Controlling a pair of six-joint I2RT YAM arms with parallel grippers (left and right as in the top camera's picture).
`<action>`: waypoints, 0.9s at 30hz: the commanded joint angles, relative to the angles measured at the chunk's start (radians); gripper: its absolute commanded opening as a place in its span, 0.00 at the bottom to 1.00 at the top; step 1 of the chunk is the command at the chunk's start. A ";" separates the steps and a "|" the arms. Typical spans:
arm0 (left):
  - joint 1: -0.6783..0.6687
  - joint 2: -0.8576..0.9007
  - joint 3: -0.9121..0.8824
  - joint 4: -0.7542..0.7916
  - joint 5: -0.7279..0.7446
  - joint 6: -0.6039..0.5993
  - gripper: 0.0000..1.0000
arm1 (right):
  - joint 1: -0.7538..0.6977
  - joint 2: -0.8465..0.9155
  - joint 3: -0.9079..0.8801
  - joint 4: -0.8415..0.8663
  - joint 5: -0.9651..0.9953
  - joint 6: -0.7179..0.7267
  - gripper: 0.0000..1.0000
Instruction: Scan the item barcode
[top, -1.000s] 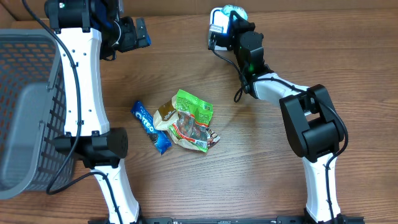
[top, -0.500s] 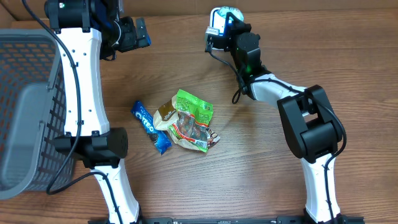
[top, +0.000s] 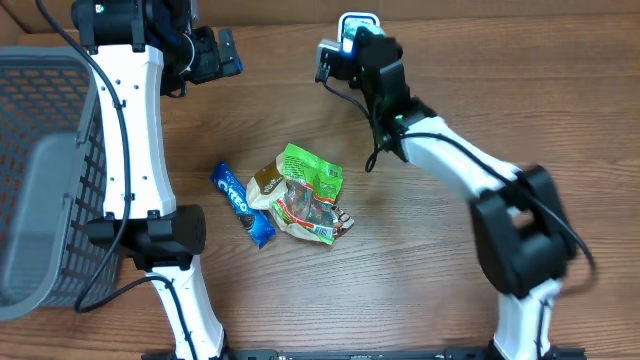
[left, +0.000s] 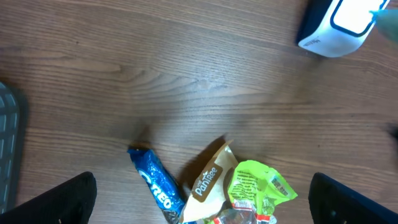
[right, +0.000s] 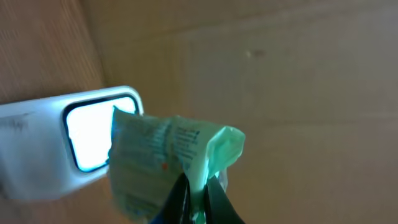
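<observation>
Right claw (right: 194, 198): you have it pressed together on the pale green packet (right: 165, 158), pinching the packet's crimped edge at its 6 o'clock side in the right wrist view.
Task item: the pale green packet is held at the 12 o'clock edge of the surface (top: 420, 290), right in front of the scanner (right: 37, 146). From overhead the right claw hides most of it.
Scanner: a white unit standing at 12 o'clock in the overhead view. Its lit window (right: 90, 134) glows white, and the packet covers the window's 3 o'clock edge. You cannot tell whether packet and window touch.
Print: the packet's printed face is turned toward the right wrist camera, away from the window, but it is too blurred to read.
Left claw (top: 232, 54): spread wide and empty, up at about 11 o'clock and well apart from the scanner.
Pile: near the middle of the surface a green bag (top: 312, 170) overlaps a brown bag (top: 264, 184), which sits at its 9 o'clock.
Oreo pack (top: 241, 204): blue, lying flat just beside the pile at its 9 o'clock.
Basket (top: 40, 110): grey mesh, at the 9 o'clock edge of the surface.
</observation>
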 joint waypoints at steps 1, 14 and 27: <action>-0.004 0.001 0.020 -0.001 -0.003 -0.014 1.00 | 0.058 -0.196 0.027 -0.148 0.034 0.233 0.04; -0.004 0.001 0.020 -0.001 -0.003 -0.014 1.00 | -0.105 -0.466 0.018 -1.071 -0.438 1.445 0.04; -0.004 0.001 0.020 -0.001 -0.004 -0.014 1.00 | -0.634 -0.414 -0.272 -1.043 -0.616 1.550 0.04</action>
